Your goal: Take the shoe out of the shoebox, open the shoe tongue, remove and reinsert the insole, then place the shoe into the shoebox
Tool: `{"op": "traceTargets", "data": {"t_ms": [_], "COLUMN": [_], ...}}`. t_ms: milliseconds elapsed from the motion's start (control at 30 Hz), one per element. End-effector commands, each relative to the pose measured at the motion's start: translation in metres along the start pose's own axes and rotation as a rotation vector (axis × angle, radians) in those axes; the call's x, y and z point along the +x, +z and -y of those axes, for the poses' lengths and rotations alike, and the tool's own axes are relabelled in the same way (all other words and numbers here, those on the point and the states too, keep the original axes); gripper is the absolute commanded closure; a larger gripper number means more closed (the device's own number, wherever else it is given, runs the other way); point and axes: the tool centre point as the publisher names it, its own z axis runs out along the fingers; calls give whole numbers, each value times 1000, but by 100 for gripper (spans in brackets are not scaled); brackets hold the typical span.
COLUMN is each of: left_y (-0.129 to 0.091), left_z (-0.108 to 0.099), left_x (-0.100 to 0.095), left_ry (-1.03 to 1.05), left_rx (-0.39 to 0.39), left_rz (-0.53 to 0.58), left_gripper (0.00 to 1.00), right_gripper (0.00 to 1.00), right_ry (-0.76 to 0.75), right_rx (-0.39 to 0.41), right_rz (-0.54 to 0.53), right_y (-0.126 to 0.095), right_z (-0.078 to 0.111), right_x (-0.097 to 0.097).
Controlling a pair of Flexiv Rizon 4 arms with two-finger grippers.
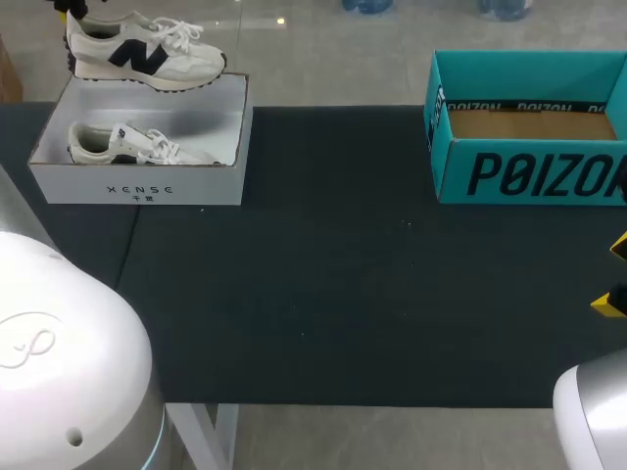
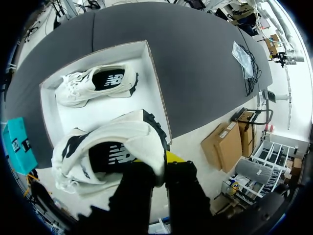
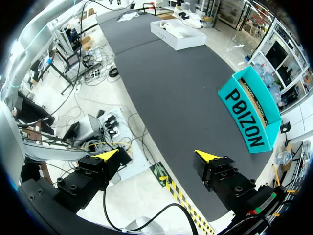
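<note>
The left gripper (image 2: 161,169) pinches a shoe (image 2: 110,147) above the white shoebox (image 2: 152,85), where a second shoe (image 2: 95,84) lies. The teal box (image 1: 529,176) stands open; the right gripper (image 3: 157,154) is spread wide.

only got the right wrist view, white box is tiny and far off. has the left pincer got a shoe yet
Observer: Yes. The left pincer is shut on the heel of a white sneaker with a black logo, raised above the white cardboard shoebox.
Operator: anything in the box then
Observer: A second white sneaker sits inside it, apart from the held one.
Operator: is the insole in the held one
Observer: Yes, a black insole shows through its opening in the left wrist view.
</note>
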Motion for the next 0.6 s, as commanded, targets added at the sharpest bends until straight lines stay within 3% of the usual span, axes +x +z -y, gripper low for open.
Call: {"op": "traceTargets", "data": {"t_ms": [33,200,600], "left_y": [-2,-2,25], "left_z": [-1,-1,10], "left_x": [1,1,-10], "left_ry": [2,2,18], "left_rx": [1,1,15], "left_rz": [1,1,38], "left_gripper": [100,100,100], "right_gripper": [0,0,0], "right_ry": [1,1,1], "right_rx": [8,8,8], "right_rz": [-6,-6,-6], "right_y": [-2,-2,-2], "right_z": [-3,-3,-3], "right_x": [-2,-2,-2]}}
